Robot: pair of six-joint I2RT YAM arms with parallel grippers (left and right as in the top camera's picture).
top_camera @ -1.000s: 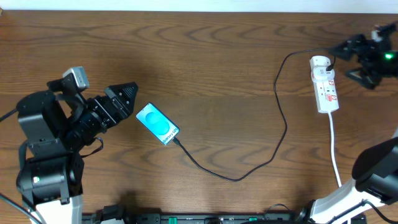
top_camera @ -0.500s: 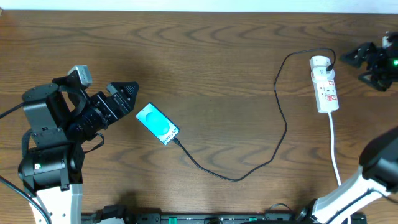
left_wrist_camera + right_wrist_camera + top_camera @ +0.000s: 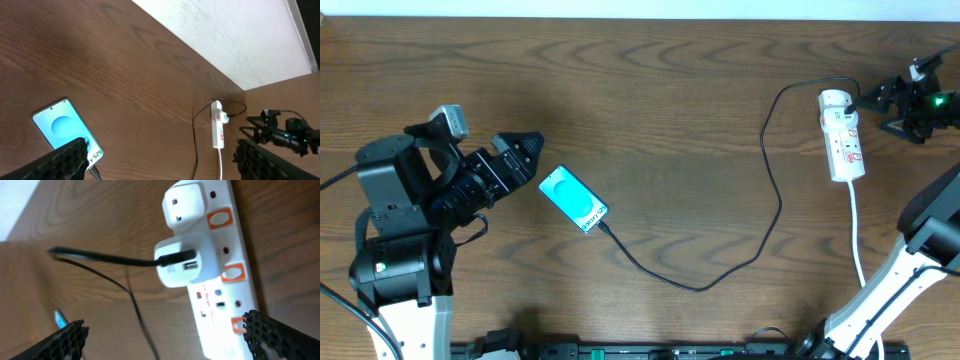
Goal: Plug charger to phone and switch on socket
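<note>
Between phone (image 3: 573,199) and socket (image 3: 842,135) runs the charger (image 3: 775,190); left fingers (image 3: 523,147) and right fingers (image 3: 878,96) spread wide, empty.

Black charger (image 3: 172,258) between lit phone (image 3: 573,199) and white socket (image 3: 844,140)

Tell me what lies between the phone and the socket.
The overhead view shows only the black charger cable looping across that stretch, reaching from the phone toward the socket. The rest is bare wooden table.
</note>
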